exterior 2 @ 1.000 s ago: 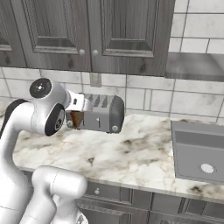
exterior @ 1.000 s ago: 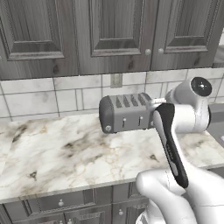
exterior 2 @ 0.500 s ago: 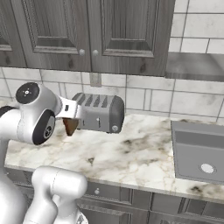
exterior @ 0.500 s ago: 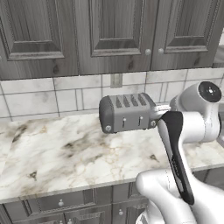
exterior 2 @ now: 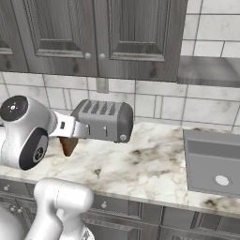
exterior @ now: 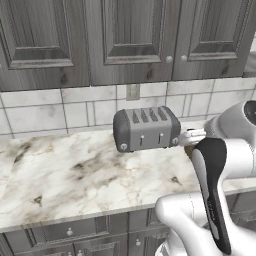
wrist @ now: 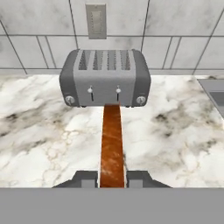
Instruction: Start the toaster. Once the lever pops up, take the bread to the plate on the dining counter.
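The grey toaster (exterior: 146, 129) stands on the marble worktop against the tiled wall, its levers (wrist: 91, 91) up and its slots showing dark. My gripper (exterior 2: 70, 137) hovers in front of the toaster's middle, a little off it, shut on the brown bread (exterior 2: 69, 146). In the hand view the bread (wrist: 112, 144) runs edge-on between my fingertips (wrist: 85, 178) toward the toaster (wrist: 105, 78). A sliver of the bread (exterior: 188, 149) peeks out beside my arm. The plate and the dining counter are out of view.
The marble worktop (exterior: 65, 175) stretches to the left over grey cabinets with drawers. A steel sink (exterior 2: 213, 161) is set into it at the right. Dark upper cabinets (exterior: 125, 40) hang above the toaster, and a wall outlet (wrist: 96, 19) sits behind it.
My hand has drawn back from the toaster and dropped lower, carrying the bread with it. The toaster has stayed put.
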